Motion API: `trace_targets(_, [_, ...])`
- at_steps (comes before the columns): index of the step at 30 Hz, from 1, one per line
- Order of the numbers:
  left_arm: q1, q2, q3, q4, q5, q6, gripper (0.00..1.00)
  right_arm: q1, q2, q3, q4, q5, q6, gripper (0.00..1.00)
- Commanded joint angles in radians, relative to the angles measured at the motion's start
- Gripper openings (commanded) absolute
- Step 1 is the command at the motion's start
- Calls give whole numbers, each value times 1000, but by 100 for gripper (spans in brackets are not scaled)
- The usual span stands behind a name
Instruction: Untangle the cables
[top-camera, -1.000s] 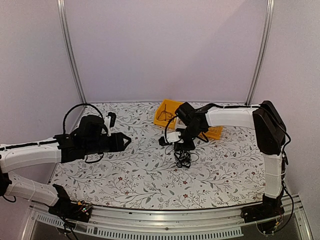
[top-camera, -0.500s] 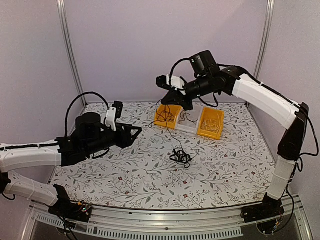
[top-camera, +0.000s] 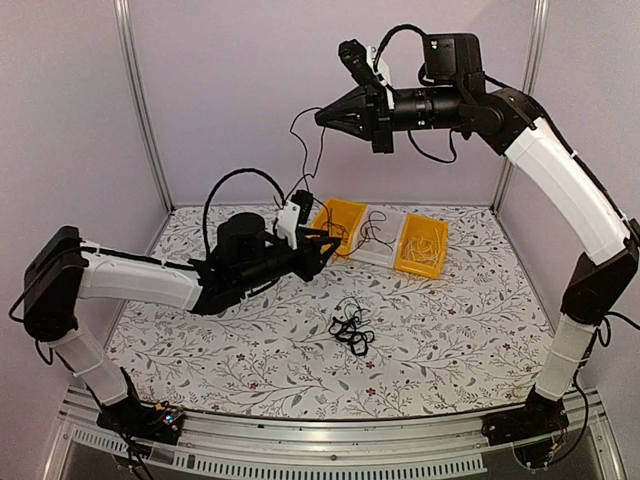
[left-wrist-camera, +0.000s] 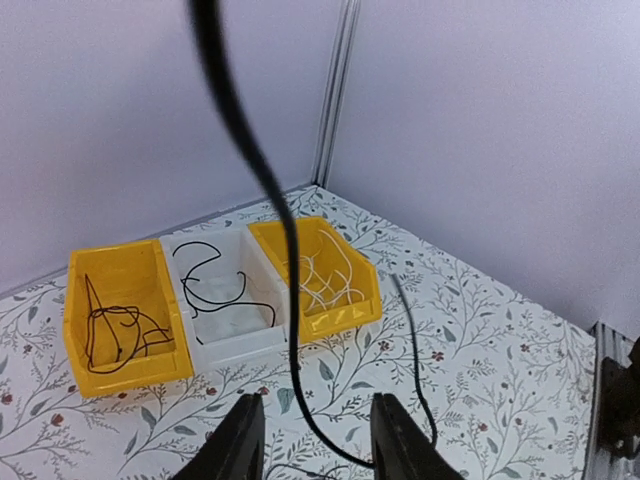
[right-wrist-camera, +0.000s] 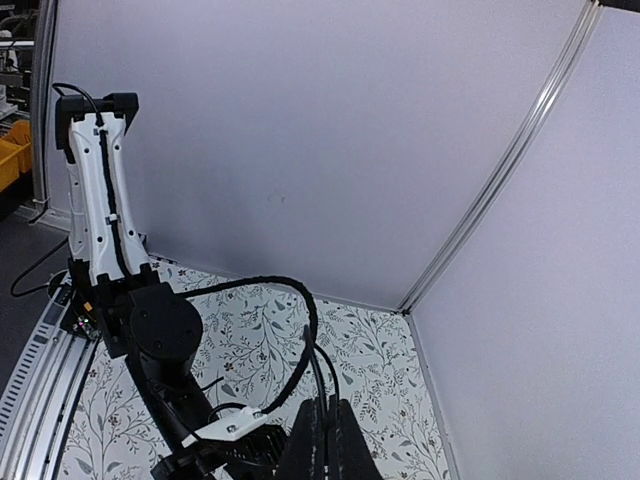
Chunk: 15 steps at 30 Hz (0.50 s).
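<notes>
The cables form a small black clump on the flowered table mid-right. One thin strand hangs free of it from my right gripper, which is high above the bins and shut on it. In the right wrist view the closed fingers pinch this strand, and two lengths of it run out from them. My left gripper hovers well above the table in front of the bins. It is open, and in the left wrist view the hanging strand passes between its fingertips without being pinched.
Three bins stand in a row at the back. A yellow one holds black wires, a white one holds a few black strands, and another yellow one holds pale wires. Walls and corner posts close in the table.
My right gripper has risen much higher with the strand, drawing it up out of the clump. My left arm has swung forward and right until its jaws straddle the hanging strand.
</notes>
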Motion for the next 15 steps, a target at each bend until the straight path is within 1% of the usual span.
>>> trace_targets(1, [-8,144,39,106,-29,31,33,15,-9,19,68,-4,62,0])
trace_targets(2, [-6,178,35,106,-33,28,30,15,-17,20,86,4,70,0])
trace_targets(4, [-5,204,11,93,-41,16,30,15,-29,23,117,35,96,0])
trace_targets(5, [-5,204,-13,93,-42,5,32,15,-32,24,129,46,100,0])
trace_targets(7, [-7,184,-81,92,-46,-21,40,15,-42,20,144,95,98,0])
trace_targets(9, [-11,145,-143,83,-53,-40,47,5,-44,14,148,132,83,0])
trace_targets(11, [-22,91,-203,65,-71,-46,52,-22,-43,-6,151,155,76,0])
trace_targets(12, [-29,61,-232,55,-81,-42,54,-37,-43,-21,153,168,73,0])
trace_targets(15, [-48,-38,-301,2,-119,-44,54,-90,-44,-83,160,186,71,0])
